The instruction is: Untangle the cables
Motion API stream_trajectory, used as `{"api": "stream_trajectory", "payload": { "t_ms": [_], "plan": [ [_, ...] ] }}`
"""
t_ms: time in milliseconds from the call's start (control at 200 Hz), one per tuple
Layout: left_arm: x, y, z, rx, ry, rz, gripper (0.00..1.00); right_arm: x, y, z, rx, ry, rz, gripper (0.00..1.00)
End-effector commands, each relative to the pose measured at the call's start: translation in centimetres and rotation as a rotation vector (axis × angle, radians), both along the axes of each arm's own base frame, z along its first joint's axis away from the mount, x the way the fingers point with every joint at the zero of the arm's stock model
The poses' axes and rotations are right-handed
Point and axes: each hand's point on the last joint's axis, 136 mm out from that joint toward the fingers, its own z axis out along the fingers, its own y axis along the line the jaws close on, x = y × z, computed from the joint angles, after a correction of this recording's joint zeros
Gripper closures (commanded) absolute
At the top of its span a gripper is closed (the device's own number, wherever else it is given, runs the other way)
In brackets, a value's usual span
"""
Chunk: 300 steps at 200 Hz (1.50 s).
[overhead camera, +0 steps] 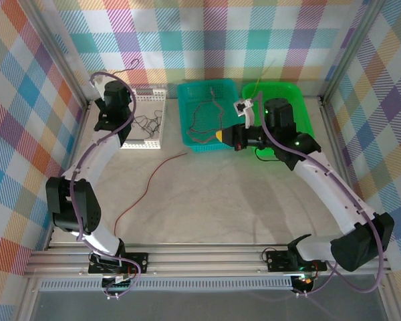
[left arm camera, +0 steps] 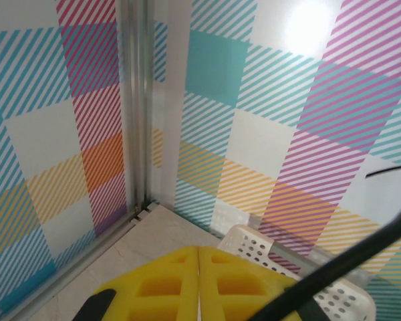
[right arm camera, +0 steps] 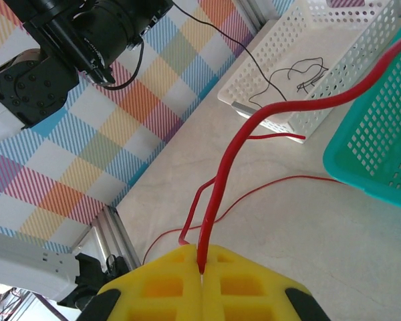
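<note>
The thin red flexible wire (right arm camera: 218,187) is pinched at the seam of the right gripper (right arm camera: 202,259), whose yellow ribbed fingers are clamped flat against it. In the right wrist view it climbs from the fingertips toward 1 o'clock and passes over the rim of the teal perforated plastic basket (right arm camera: 374,147). A short branch splits off it partway up.

A second hair-thin red strand (overhead camera: 149,180) lies loose on the pale table (overhead camera: 240,200). From above, it curves from just in front of the teal basket toward 7 o'clock, ending near the left arm's base. Whether it joins the held wire cannot be told.

Tangled black wires (overhead camera: 150,122) lie inside the white perforated plastic basket (overhead camera: 144,144), and a dark loop of wire (overhead camera: 204,114) lies in the teal one.

In the top view the right arm leaves its base at 5 o'clock and runs up the right side. It then folds back toward 10 o'clock, so the gripper points to 9 o'clock at the teal basket's near edge, beside the bright green plastic tray (overhead camera: 294,93).

The left arm rises from 7 o'clock, bends at the left edge and stretches toward 12 o'clock, its wrist at the white basket's left end. The left gripper (left arm camera: 199,257) has its yellow fingers pressed together and aims at the checked wall corner. A black strand (left arm camera: 347,257) crosses in front of it at 4 o'clock, and whether it is pinched cannot be told.
</note>
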Motion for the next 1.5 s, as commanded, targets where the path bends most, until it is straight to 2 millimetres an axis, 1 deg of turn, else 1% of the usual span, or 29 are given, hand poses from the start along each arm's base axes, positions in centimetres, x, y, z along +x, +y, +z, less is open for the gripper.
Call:
{"api": "stream_trajectory", "payload": {
  "t_ms": [0,105,210,295,380,400,485,560,610,660,670,690,780,790,835,870,885,945,1010,1065,1105,1135,1165,1235,1275,1315,1345,1385,1495],
  "plan": [
    [0.8,0.8,-2.9,0.031,0.054,0.028,1.00,1.0,0.2,0.8,-0.005,-0.058,-0.003,1.00],
    [1.3,0.3,-6.4,0.018,0.131,0.025,1.00,2.6,0.5,-0.5,-0.039,-0.037,-0.030,1.00],
    [1.1,0.0,-10.6,0.020,0.224,0.045,1.00,5.3,0.2,-2.2,-0.081,0.013,-0.088,1.00],
    [0.6,-0.3,-13.1,-0.007,0.266,0.052,1.00,7.7,0.0,-3.5,-0.100,0.053,-0.129,1.00],
    [0.5,-0.8,-14.9,-0.021,0.302,0.054,1.00,9.9,0.1,-4.8,-0.116,0.100,-0.152,1.00],
    [0.5,-0.8,-15.4,-0.024,0.313,0.057,1.00,10.4,0.2,-4.8,-0.114,0.105,-0.154,1.00],
    [0.8,-1.0,-17.1,-0.039,0.360,0.065,1.00,12.6,0.4,-6.5,-0.138,0.148,-0.175,1.00],
    [1.4,-1.4,-18.6,-0.041,0.405,0.050,1.00,14.5,0.1,-7.8,-0.162,0.176,-0.207,1.00],
    [2.0,-1.5,-19.4,-0.045,0.433,0.042,1.00,16.0,-0.4,-9.1,-0.195,0.197,-0.240,1.00],
    [2.7,-1.6,-20.2,-0.053,0.466,0.032,1.00,17.3,-0.9,-10.1,-0.220,0.214,-0.273,1.00],
    [2.8,-1.7,-20.2,-0.056,0.471,0.027,1.00,17.6,-1.0,-10.6,-0.229,0.225,-0.281,1.00],
    [3.1,-1.8,-20.5,-0.061,0.483,0.020,1.00,18.1,-1.1,-11.1,-0.239,0.236,-0.293,1.00],
    [4.4,-2.3,-20.9,-0.073,0.517,-0.005,1.00,20.0,-1.1,-13.3,-0.305,0.289,-0.314,1.00],
    [4.5,-2.4,-20.9,-0.075,0.522,-0.008,1.00,20.1,-1.1,-13.9,-0.317,0.302,-0.314,1.00],
    [5.0,-2.5,-21.1,-0.083,0.542,-0.017,1.00,20.9,-1.1,-14.6,-0.344,0.321,-0.323,1.00],
    [5.4,-2.6,-21.2,-0.088,0.550,-0.017,1.00,21.4,-1.1,-16.1,-0.380,0.352,-0.328,1.00],
    [5.1,-2.5,-21.8,-0.089,0.582,-0.015,1.00,21.6,-1.2,-16.5,-0.397,0.362,-0.333,1.00],
    [5.3,-2.5,-22.2,-0.100,0.607,-0.013,1.00,22.2,-1.5,-18.3,-0.448,0.402,-0.343,1.00],
    [5.5,-2.6,-22.6,-0.119,0.625,-0.021,1.00,22.8,-1.7,-19.2,-0.484,0.417,-0.356,1.00],
    [5.6,-2.6,-23.1,-0.130,0.645,-0.020,0.96,23.2,-2.0,-20.0,-0.510,0.421,-0.366,1.00],
    [5.6,-2.7,-23.2,-0.138,0.659,-0.022,0.93,23.4,-2.1,-20.2,-0.525,0.418,-0.365,1.00],
    [5.6,-2.8,-23.2,-0.143,0.664,-0.025,0.88,23.5,-2.2,-20.6,-0.540,0.422,-0.365,1.00],
    [5.5,-2.9,-23.2,-0.150,0.667,-0.029,0.80,23.5,-2.3,-21.0,-0.554,0.428,-0.363,1.00],
    [5.3,-2.9,-23.1,-0.162,0.667,-0.031,0.64,23.4,-2.3,-21.5,-0.568,0.440,-0.349,1.00],
    [5.2,-3.1,-22.9,-0.171,0.667,-0.041,0.57,23.2,-2.4,-21.7,-0.577,0.446,-0.348,0.98],
    [5.2,-3.2,-22.5,-0.177,0.664,-0.048,0.54,23.1,-2.4,-21.8,-0.588,0.447,-0.350,0.95],
    [5.0,-3.3,-22.4,-0.183,0.663,-0.050,0.51,23.0,-2.3,-21.8,-0.590,0.444,-0.346,0.90],
    [5.0,-3.3,-21.9,-0.194,0.656,-0.055,0.47,22.8,-2.1,-21.6,-0.588,0.441,-0.340,0.85],
    [4.8,-3.7,-20.3,-0.226,0.632,-0.079,0.36,22.4,-1.5,-20.3,-0.584,0.411,-0.323,0.75]
  ]
}}
